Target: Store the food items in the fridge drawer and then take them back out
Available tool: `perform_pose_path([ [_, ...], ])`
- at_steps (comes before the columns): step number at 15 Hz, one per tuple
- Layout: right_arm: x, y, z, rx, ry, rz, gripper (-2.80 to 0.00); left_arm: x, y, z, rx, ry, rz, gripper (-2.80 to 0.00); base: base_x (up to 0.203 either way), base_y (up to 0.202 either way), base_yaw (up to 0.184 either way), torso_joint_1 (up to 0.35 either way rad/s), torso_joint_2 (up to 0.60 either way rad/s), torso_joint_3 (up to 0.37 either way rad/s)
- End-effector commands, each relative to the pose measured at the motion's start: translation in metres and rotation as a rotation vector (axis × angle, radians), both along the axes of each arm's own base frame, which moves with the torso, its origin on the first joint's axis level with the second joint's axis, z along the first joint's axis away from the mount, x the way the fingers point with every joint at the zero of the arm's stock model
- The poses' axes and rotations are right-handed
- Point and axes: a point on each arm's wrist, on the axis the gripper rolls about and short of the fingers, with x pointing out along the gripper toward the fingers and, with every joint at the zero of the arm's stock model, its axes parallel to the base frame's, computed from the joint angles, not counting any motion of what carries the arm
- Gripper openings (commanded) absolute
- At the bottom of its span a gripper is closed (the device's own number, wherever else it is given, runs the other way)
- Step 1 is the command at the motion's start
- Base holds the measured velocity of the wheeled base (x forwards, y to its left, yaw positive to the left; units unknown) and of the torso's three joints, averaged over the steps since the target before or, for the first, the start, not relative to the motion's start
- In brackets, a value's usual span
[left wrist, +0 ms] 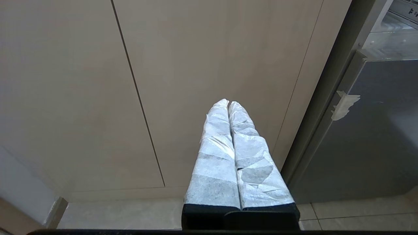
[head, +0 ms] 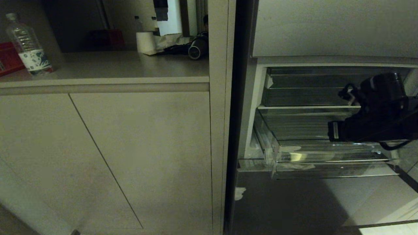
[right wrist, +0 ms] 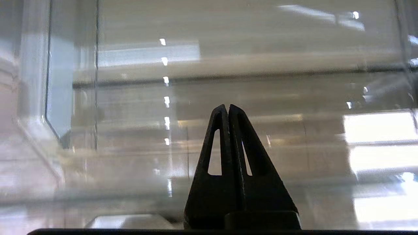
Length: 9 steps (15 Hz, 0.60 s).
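The fridge drawer (head: 326, 163) is a clear plastic bin with a tall front lip. It stands pulled out a little from the open fridge at the right of the head view. My black right arm (head: 375, 127) reaches in from the right above it. In the right wrist view my right gripper (right wrist: 227, 106) is shut and empty, close in front of the drawer's clear ribbed plastic (right wrist: 294, 98). My left gripper (left wrist: 228, 102), its fingers wrapped in white, is shut on nothing and parked low before the cabinet doors. The food items are out of view.
A shallower clear bin (head: 303, 94) sits above the drawer. Beige cabinet doors (head: 130, 156) fill the left, under a counter with a water bottle (head: 27, 45), a paper roll (head: 145, 41) and a dark appliance (head: 197, 49). A dark fridge panel (head: 294, 202) lies below the drawer.
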Motion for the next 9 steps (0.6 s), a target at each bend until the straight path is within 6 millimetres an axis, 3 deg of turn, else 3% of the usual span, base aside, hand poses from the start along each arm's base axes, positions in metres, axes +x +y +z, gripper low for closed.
perform_pose_path([
  [1,-0.015,-0.003,0.011,-0.001,0.000,-0.008,-2.80,0.000,0.000,0.000,0.000,0.000,0.000,-2.80,0.000,0.000,0.000,0.000,0.00,0.000],
  [9,-0.027,-0.004,0.001,0.004,0.073,0.005,-2.80,0.000,0.000,0.000,0.000,0.000,0.000,-2.80,0.000,0.000,0.000,0.000,0.00,0.000],
])
